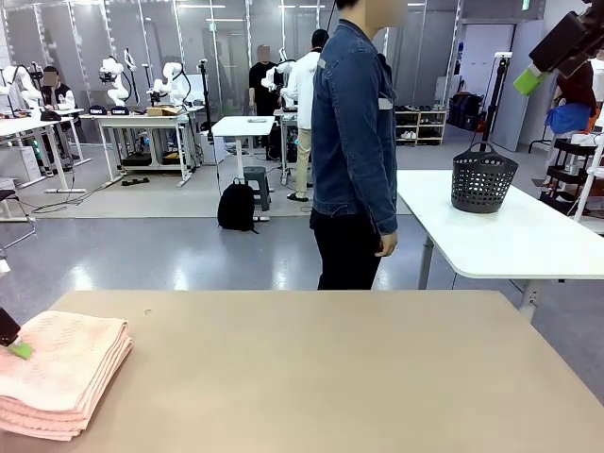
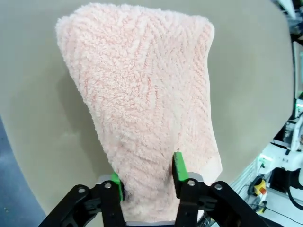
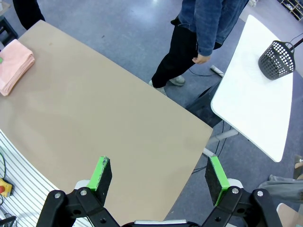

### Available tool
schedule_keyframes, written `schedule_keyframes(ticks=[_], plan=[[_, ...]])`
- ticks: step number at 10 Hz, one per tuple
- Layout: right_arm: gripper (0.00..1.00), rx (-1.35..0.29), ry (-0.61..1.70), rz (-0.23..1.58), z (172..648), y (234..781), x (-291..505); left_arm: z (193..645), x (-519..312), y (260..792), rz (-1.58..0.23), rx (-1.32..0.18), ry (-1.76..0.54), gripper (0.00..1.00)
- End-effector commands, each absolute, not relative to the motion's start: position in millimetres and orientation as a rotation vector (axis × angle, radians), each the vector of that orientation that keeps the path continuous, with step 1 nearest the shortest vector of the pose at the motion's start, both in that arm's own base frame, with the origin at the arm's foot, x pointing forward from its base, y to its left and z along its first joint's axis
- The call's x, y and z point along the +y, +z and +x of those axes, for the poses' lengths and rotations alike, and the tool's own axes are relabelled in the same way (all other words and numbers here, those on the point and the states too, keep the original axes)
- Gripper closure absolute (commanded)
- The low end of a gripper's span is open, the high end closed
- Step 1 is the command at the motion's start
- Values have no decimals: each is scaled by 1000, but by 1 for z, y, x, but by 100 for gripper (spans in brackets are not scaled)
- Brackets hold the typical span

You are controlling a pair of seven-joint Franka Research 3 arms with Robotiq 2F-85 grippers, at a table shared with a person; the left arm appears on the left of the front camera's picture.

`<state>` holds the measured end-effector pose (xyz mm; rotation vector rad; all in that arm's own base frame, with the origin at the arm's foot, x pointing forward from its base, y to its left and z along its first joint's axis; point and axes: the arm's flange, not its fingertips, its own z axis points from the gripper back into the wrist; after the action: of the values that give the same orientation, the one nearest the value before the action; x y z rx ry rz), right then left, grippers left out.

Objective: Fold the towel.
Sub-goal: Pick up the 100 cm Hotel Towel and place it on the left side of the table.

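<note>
The pale pink towel lies folded in a thick stack at the table's near left corner. It is small at the far left in the right wrist view. In the left wrist view the towel stretches away from my left gripper, and its near end sits gathered between the two green pads, which are closed on it. From the front, that gripper's tip rests on the towel's top at the picture's left edge. My right gripper hangs high over the table, wide open and holding nothing, and it sits at the top right in the front view.
A person in a denim jacket stands at the tan table's far edge, hands down. A dark basket stands on a white table behind on the right.
</note>
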<state>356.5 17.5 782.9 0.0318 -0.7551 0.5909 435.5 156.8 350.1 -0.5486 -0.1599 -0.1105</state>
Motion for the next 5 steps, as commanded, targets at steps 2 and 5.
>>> schedule_keyframes(ticks=[2,5], plan=[[0,-753,585,29,356,783,18,420,156,379,-424,-151,-97,7],[0,-753,585,29,356,783,18,407,145,420,-314,-173,-124,0]])
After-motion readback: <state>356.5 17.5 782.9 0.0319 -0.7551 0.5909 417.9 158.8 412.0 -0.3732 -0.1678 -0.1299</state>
